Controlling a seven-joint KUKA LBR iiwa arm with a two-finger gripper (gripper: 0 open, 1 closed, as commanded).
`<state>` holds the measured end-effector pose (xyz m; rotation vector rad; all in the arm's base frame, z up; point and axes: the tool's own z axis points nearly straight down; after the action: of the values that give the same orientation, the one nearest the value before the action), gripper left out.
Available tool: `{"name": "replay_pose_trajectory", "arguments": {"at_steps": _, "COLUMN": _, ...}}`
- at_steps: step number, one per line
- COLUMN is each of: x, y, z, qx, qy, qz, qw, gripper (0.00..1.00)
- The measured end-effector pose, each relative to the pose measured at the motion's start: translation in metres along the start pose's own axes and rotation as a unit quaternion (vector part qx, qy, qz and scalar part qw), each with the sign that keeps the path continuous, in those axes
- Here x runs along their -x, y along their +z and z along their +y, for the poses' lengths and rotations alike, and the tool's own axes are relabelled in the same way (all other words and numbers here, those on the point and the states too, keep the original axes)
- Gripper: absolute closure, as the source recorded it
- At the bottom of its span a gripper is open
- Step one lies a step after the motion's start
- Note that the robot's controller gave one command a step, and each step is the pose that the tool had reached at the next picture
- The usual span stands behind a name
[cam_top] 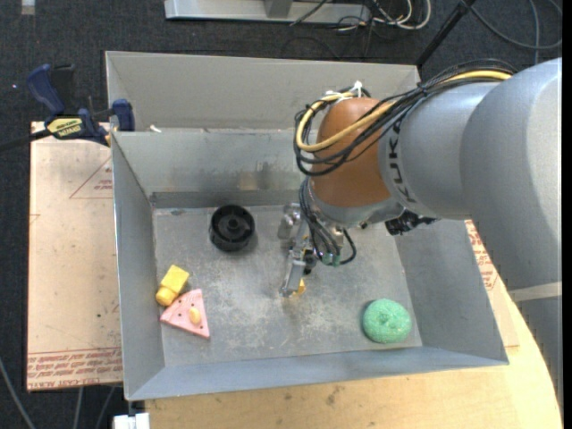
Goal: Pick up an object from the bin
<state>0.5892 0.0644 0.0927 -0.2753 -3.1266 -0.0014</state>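
Observation:
My gripper [292,282] hangs low over the middle of the bin floor, its tip close to the bare metal. A small yellowish bit shows right at the tip; whether it is a loose thing I cannot tell. A black round ring-shaped piece [231,228] lies to the gripper's upper left, apart from it. A green round fuzzy ball [386,321] rests to its lower right near the front wall.
At the bin's left front lie a yellow block [172,284] and, touching it, a pink wedge with yellow spots [188,314]. The arm with its orange cover and cables reaches in from the right over the bin's right half.

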Motion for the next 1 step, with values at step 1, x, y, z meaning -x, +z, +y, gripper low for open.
{"name": "replay_pose_trajectory", "arguments": {"at_steps": 1, "x": 0.0012, "y": 0.0070, "z": -0.0137, "qx": 0.001, "qy": 0.065, "qz": -0.0026, "qw": 0.9979, "gripper": 0.00}}
